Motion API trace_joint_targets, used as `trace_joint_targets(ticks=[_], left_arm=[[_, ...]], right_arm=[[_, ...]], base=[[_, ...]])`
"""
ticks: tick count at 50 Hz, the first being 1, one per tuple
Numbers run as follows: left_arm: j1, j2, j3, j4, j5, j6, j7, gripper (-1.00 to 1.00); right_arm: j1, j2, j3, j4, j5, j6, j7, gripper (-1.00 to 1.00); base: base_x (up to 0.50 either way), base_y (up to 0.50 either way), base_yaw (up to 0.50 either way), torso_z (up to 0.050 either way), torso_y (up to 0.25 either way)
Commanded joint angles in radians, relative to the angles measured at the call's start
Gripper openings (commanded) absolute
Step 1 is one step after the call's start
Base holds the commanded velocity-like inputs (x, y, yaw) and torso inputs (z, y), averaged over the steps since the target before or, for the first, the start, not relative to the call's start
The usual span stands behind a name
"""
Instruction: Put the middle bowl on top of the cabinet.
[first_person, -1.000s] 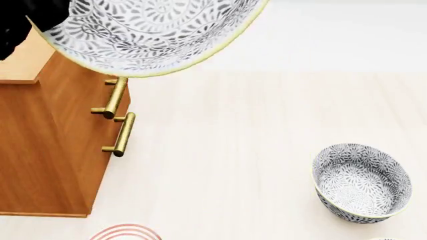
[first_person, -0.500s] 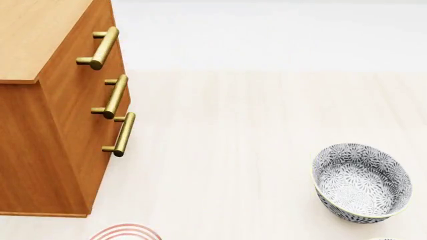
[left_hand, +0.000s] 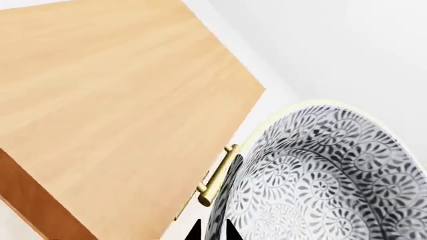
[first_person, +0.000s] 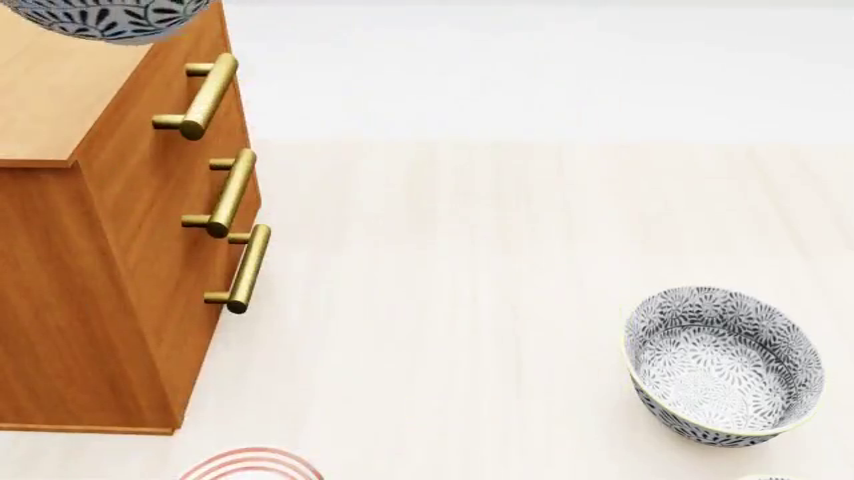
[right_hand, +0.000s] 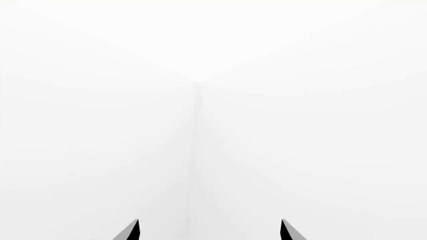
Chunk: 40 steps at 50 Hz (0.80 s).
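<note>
Left gripper (left_hand: 213, 234) pinches the bowl (left_hand: 327, 175) by its rim, carrying it over the cabinet (left_hand: 120, 110) top for placing; right gripper (right_hand: 209, 231) waits spread wide

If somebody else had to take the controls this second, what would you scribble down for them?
Left gripper: shut on the middle bowl's rim, bowl carried in the air. In the head view, only the bowl's bottom edge shows, over the cabinet's top near its front corner.
Right gripper: open, holding nothing, facing blank white.
Done: bowl picked up and brought to the cabinet.
Left: move it fully over the wooden top, lower it until it sits flat, then release.
Another matching bowl and a red-ringed plate sit on the table; leave them.
</note>
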Motion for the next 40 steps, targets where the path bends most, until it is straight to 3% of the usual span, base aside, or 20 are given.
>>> trace_joint_targets(ticks=[1, 16, 40], left_arm=[[0.026, -0.039, -0.003, -0.081, 0.06, 0.107, -0.017, -1.0], [0.042, -0.083, -0.016, -0.088, 0.085, 0.172, -0.041, -1.0], [0.06, -0.103, 0.056, -0.215, 0.181, 0.176, 0.058, -1.0]], right_arm=[[0.0, 0.004, -0.001, 0.005, -0.001, -0.001, 0.002, 1.0], [-0.002, 0.009, -0.001, 0.007, -0.002, -0.002, 0.004, 1.0], [0.019, 0.012, -0.028, 0.002, -0.031, 0.029, 0.006, 1.0]], base=[[0.0, 0.0, 0.0, 0.0, 0.0], [0.0, 0.0, 0.0, 0.0, 0.0], [0.0, 0.0, 0.0, 0.0, 0.0]])
